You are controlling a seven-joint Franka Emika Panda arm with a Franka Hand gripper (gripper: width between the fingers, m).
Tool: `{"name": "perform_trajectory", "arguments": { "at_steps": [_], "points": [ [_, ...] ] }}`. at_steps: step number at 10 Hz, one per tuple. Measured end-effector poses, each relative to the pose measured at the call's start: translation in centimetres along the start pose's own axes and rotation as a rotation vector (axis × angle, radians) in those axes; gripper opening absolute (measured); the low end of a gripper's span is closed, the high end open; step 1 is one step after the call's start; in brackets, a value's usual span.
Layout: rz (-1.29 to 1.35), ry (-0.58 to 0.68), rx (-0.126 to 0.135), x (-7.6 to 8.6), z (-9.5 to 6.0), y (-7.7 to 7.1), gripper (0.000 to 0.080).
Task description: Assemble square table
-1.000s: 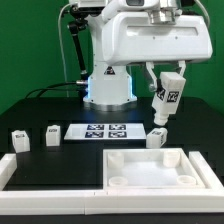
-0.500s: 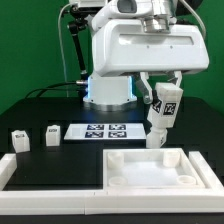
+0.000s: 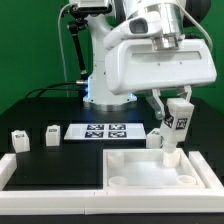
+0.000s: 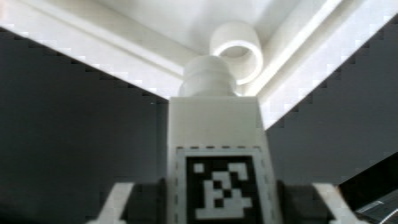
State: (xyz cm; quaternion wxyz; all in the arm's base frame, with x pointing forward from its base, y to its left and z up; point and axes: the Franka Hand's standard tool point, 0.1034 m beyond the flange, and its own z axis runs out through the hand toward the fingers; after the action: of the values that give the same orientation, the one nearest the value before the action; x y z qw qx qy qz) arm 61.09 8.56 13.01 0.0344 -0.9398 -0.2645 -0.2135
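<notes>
My gripper (image 3: 178, 112) is shut on a stubby white leg (image 3: 174, 128) with a black-and-white tag. The leg hangs tilted, its lower end over the far right corner of the white square tabletop (image 3: 150, 176). In the wrist view the leg (image 4: 217, 140) runs out from between the fingers (image 4: 121, 200), and its round tip points at a corner socket (image 4: 238, 44). A second leg (image 3: 155, 139) stands just behind the tabletop's far edge. Two more legs (image 3: 18, 140) (image 3: 52, 134) stand at the exterior view's left.
The marker board (image 3: 105, 131) lies flat behind the tabletop. Long white border rails (image 3: 50, 178) run along the front and left of the black table. The arm's white base (image 3: 108, 90) stands at the back with cables beside it.
The gripper has carried the leg toward the exterior view's right and down, from above the standing leg to the tabletop's far right corner. The leg now hangs steeper.
</notes>
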Motion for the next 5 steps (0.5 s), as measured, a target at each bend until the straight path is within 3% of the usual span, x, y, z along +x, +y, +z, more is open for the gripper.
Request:
{"name": "perform_trajectory", "arguments": {
  "at_steps": [4,5],
  "points": [
    [-0.022,0.029,-0.025,-0.7,0.3,0.8,0.0291],
    [-0.029,0.015,-0.010,-2.0,1.0,1.4,0.0291]
  ]
}}
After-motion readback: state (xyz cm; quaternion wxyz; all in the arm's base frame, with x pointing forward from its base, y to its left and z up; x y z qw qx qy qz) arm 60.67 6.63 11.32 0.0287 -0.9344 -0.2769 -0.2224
